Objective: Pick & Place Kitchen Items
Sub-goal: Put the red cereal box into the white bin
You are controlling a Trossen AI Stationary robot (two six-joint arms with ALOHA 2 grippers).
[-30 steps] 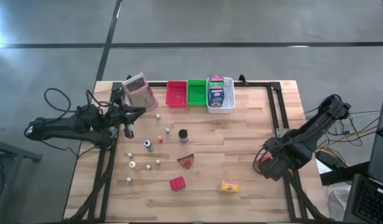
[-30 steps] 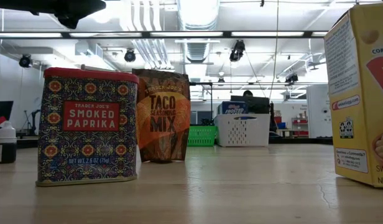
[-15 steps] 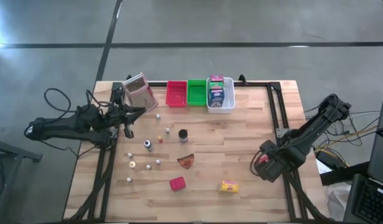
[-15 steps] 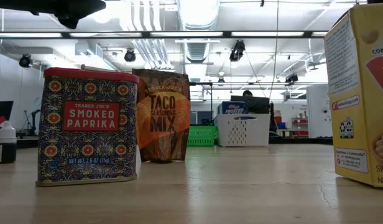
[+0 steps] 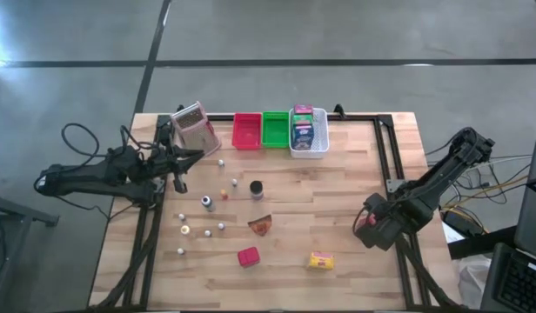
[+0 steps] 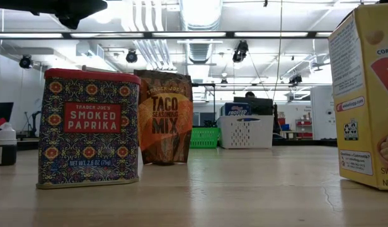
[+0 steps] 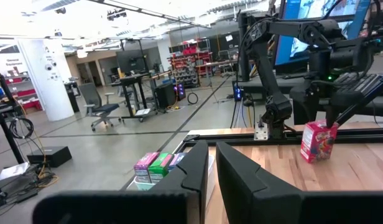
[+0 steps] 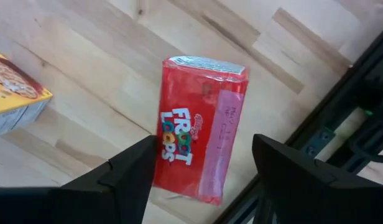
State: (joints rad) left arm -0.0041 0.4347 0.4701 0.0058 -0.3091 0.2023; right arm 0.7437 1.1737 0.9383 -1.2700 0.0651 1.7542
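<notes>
Hovering over the table's right edge, at about three o'clock from the middle, my right gripper had its fingers spread wide with nothing between them. Directly beneath stood the red cereal box, upright on the table just beside the black rail. I judged this the start of a pick: the claw was lined up but not yet down on the box. The next move, as I read it, called for a straight drop so the fingers straddled the box's long sides, then a close, then a carry toward the white tray at twelve o'clock, which already held packets. The yellow box lay near, so I would want to keep clear of it. My left gripper waited at nine o'clock, fingers nearly together and empty.
</notes>
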